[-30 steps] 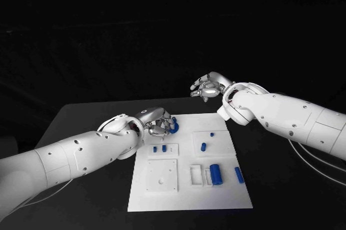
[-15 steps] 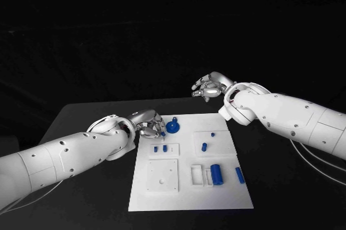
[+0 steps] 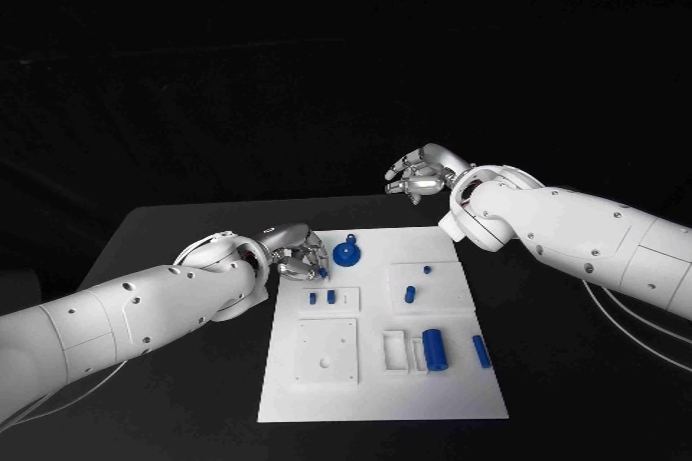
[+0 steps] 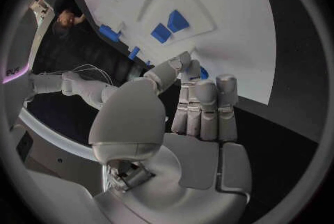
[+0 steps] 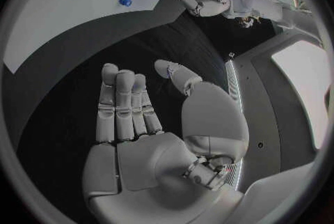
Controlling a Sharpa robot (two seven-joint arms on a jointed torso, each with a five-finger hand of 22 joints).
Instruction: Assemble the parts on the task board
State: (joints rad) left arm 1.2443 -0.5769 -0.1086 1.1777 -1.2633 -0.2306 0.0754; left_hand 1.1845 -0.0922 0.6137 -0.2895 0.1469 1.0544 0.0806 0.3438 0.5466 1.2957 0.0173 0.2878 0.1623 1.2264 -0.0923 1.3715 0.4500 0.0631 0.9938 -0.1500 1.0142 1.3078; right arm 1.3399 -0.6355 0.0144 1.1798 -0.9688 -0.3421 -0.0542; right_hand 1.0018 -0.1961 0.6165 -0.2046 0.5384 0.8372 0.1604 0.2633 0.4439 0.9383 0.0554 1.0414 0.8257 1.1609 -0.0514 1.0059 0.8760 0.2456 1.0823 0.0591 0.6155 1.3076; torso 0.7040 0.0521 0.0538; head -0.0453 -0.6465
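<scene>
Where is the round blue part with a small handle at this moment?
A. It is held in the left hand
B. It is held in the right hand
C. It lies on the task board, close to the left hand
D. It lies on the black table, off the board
C: the round blue part lies on the white task board, beside the left hand, which does not hold it; the right hand hangs open beyond the board's far edge.

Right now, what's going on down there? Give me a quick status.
Left hand holding small blue peg at task board edge. Right hand empty, raised behind board. Round blue part lies on board. Nothing in the way.

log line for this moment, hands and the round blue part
left hand: holding small blue peg, beside round blue part, apart | right hand: open, raised beyond task board | part: on board
</scene>
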